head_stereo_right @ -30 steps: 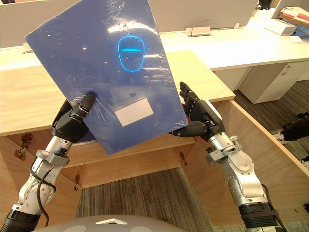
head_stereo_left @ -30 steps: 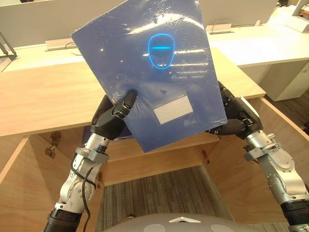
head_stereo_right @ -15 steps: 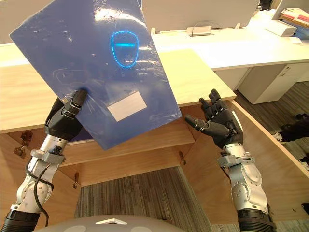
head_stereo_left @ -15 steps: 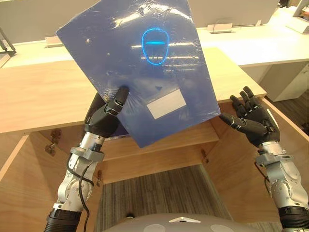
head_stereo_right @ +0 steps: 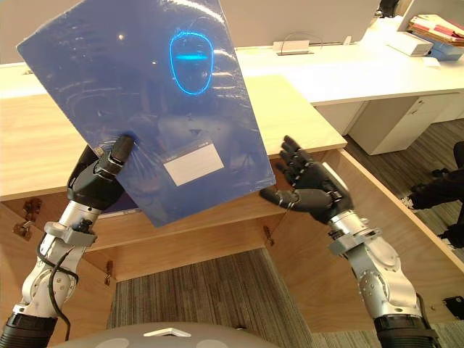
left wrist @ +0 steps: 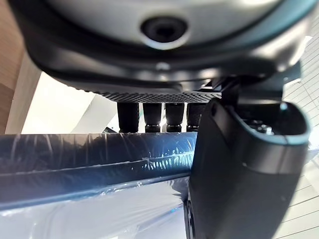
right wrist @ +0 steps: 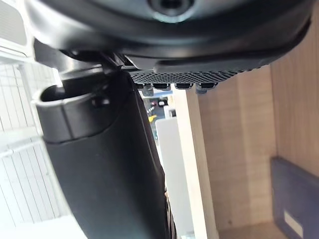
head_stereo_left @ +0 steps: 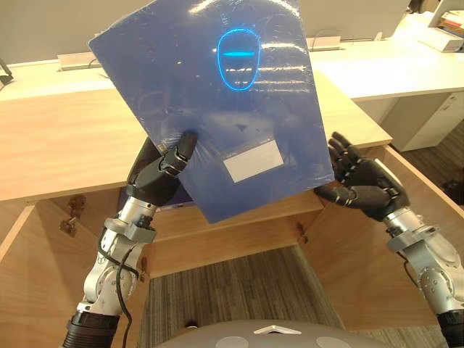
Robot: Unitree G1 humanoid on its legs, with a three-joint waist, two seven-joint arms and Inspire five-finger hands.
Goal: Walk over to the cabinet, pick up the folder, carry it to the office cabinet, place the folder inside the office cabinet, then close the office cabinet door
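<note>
The folder (head_stereo_left: 217,109) is flat and dark blue, closed, in a glossy clear wrap, with a white label (head_stereo_left: 252,161) on the lower part of its face. It is raised in the air before the wooden worktop (head_stereo_left: 58,145), nearly upright and turned so that one corner points down. The left hand (head_stereo_left: 156,185) pinches it at the lower left edge, thumb on the face and fingers (left wrist: 149,117) behind. Under the worktop the wooden office cabinet (head_stereo_left: 239,228) stands open, with its right door (head_stereo_left: 362,268) and left door (head_stereo_left: 29,283) swung out to the sides.
</note>
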